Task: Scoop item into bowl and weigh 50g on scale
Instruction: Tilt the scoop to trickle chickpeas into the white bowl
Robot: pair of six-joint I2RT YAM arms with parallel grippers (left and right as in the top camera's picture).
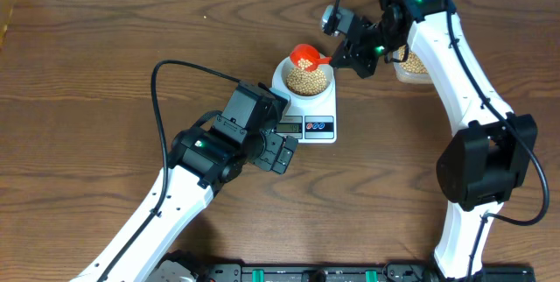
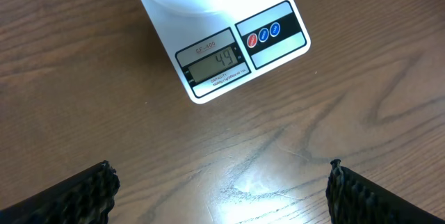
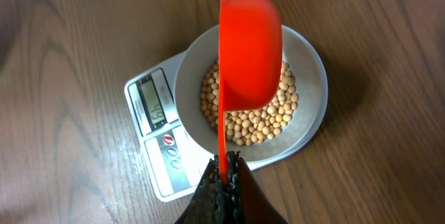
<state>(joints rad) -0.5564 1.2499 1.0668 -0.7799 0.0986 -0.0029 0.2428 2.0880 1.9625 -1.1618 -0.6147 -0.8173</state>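
1. The white scale [image 1: 308,117] is sitting in the middle of the brown wooden counter [image 1: 105,45].
2. The white bowl [image 1: 307,78] is standing on the far end of the scale and is covering most of its top.
3. The little tan beans [image 1: 309,81] are lying inside the bowl in a loose pile.
4. The right gripper [image 3: 224,163] is reaching in from the far right side. Its jaws are squeezing tight on the thin handle of an orange scoop [image 3: 249,46].
5. The scoop's cup is hanging right over the bowl. In the right wrist view it is hiding a good part of the beans under it.
6. The left gripper [image 2: 222,193] is hovering over bare counter just in front of the scale. Its jaws are standing wide apart and are holding nothing.
7. The scale's small grey screen [image 2: 213,62] is showing a number that looks like 49. The red and blue buttons [image 2: 263,34] are sitting beside it.
8. From overhead, the left arm [image 1: 210,146] is covering the near left corner of the scale.
9. A clear tub [image 1: 404,70] with more beans is standing to the right of the scale, apart from it. The right arm [image 1: 451,72] is hiding much of it.
10. A black cable [image 1: 155,98] is looping over the counter beside the left arm.
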